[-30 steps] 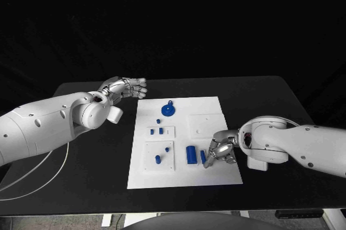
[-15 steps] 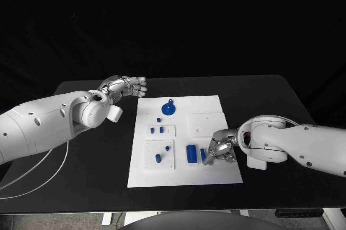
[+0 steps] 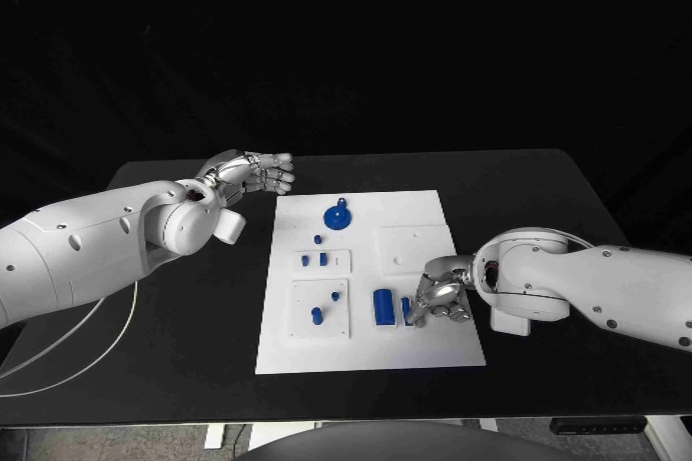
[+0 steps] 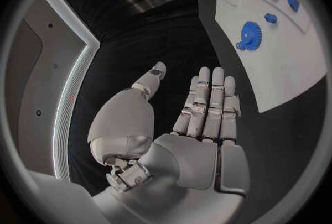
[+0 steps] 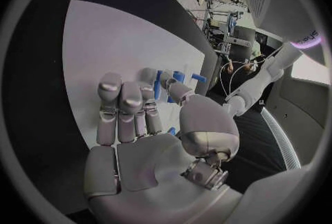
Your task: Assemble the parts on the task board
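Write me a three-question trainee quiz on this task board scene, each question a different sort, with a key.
1. True or false: the left hand rests on the task board.
2. Multiple choice: the round blue gear-like part lies
A. at the board's far end
B. at the board's near edge
C. on the black table
3. Fill the blank: the right hand has its fingers beside the tall blue ____ part.

Key:
1. False. It hangs open over the table, off the board's far left corner.
2. A.
3. Rectangular. Whether the fingers touch the small blue piece next to it cannot be told.
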